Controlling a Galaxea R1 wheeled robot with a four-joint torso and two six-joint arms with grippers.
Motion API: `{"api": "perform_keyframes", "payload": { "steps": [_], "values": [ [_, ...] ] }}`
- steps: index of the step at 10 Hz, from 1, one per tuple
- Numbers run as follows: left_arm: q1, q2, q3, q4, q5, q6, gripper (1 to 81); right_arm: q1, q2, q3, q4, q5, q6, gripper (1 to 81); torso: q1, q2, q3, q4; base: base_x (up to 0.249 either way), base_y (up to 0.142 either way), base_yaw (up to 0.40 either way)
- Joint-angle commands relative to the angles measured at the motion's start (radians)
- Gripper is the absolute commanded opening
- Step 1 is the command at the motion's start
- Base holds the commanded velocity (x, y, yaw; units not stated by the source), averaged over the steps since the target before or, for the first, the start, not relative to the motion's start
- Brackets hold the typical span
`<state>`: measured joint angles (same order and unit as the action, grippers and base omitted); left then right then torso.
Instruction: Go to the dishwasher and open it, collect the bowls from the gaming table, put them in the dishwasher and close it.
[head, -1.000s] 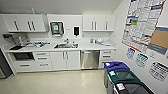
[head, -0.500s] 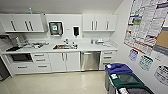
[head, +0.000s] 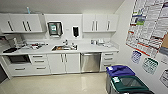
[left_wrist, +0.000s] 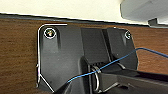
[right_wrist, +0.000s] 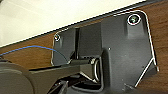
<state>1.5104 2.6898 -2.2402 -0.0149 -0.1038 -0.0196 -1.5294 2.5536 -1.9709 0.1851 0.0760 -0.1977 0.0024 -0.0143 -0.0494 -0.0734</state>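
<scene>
The head view shows a white kitchenette. The brushed stainless-steel dishwasher (head: 90, 62) with a horizontal bar handle across its top sits shut under the white countertop (head: 95, 47), between white cabinet doors with vertical handles (head: 64, 63) and a stack of white drawers (head: 108, 60). A steel sink (head: 61, 47) is set into the counter just left of the dishwasher. White wall cupboards (head: 100, 22) hang above, with a paper-towel dispenser (head: 54, 28) and a dark soap dispenser (head: 75, 31) between them. On the right wall hang posters (head: 147, 27) whose writing is too blurred to read. A blue-lidded bin (head: 119, 71) and a green-lidded bin (head: 130, 83) stand below, labels illegible. Whether either gripper's fingers are spread or pressed together, I cannot tell.
</scene>
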Motion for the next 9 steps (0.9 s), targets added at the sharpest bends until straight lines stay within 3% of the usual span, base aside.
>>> {"api": "perform_keyframes", "payload": {
  "steps": [1, 6, 9],
  "values": [
    [-0.046, -0.02, 0.01, 0.004, 0.052, 0.004, 81.1, 0.048, -0.028, 0.027, -0.009, -0.059, -0.003, 81.1, 0.0, 0.0, 0.0, 0.0, 0.132, 0.0, 0.0],
    [-0.046, -0.008, -0.007, 0.003, 0.052, 0.003, 81.1, 0.048, -0.023, 0.015, -0.01, -0.059, -0.005, 81.1, 0.0, 0.0, 0.0, 0.0, 0.105, 0.0, 0.0],
    [-0.046, 0.019, -0.085, 0.001, 0.052, 0.001, 81.1, 0.048, -0.02, -0.023, -0.007, -0.059, -0.003, 81.1, 0.0, 0.0, 0.0, 0.0, 0.098, 0.0, 0.0]
  ]
}}
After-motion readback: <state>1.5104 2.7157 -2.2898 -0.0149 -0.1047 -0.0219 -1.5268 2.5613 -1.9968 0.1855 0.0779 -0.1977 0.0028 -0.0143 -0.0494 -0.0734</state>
